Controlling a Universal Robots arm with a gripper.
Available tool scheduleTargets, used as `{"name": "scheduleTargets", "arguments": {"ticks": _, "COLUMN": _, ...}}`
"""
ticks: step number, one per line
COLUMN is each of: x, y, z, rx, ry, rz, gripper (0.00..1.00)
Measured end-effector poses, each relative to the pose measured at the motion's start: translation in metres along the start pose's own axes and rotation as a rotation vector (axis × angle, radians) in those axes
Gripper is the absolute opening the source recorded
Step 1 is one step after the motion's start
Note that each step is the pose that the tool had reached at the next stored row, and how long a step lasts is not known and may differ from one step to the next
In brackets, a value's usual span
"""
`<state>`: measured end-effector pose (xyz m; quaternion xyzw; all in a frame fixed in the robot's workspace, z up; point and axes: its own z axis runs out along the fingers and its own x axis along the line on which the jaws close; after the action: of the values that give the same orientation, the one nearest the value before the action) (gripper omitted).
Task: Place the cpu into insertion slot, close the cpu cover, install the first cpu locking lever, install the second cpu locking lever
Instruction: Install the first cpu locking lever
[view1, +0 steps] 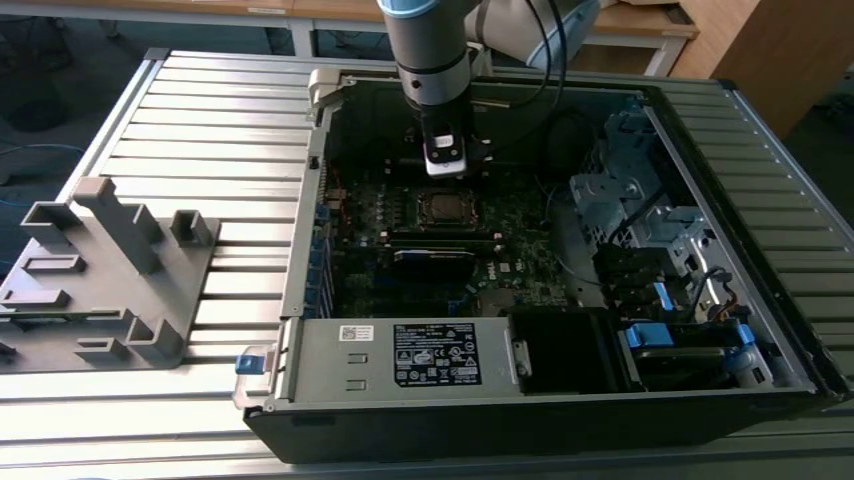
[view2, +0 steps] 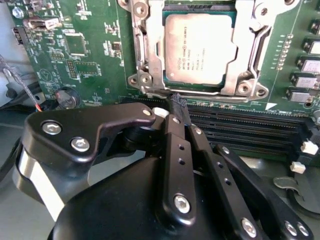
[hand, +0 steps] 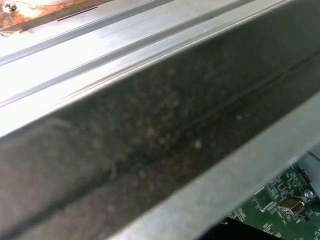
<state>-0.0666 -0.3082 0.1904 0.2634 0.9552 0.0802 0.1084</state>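
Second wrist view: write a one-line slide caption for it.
The cpu sits under the closed cpu cover, with the shut claw close beside the cover's edge.

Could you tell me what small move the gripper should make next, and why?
Probably ease the shut gripper slightly toward the socket edge beside its tips, ready for latching: the silver-grey square cpu already sits in the socket, and the thin silvery metal cover frame lies flat around it.

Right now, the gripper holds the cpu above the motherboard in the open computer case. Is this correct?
No. The cpu already sits in its socket, framed by the cpu cover, as the second wrist view shows; the gripper does not hold it. It does hang above the motherboard in the open computer case.
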Motion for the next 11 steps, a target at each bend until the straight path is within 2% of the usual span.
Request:
{"name": "scheduleTargets", "arguments": {"ticks": 6, "x": -0.0004, "y": 0.0005, "z": -0.0008, "rx": 0.0005, "ry": 0.0016, "rz": 0.000, "gripper": 0.11}}
{"name": "scheduleTargets", "arguments": {"ticks": 11, "x": -0.0021, "y": 0.0026, "z": -0.0110, "rx": 0.0021, "ry": 0.0034, "rz": 0.000, "gripper": 0.11}}
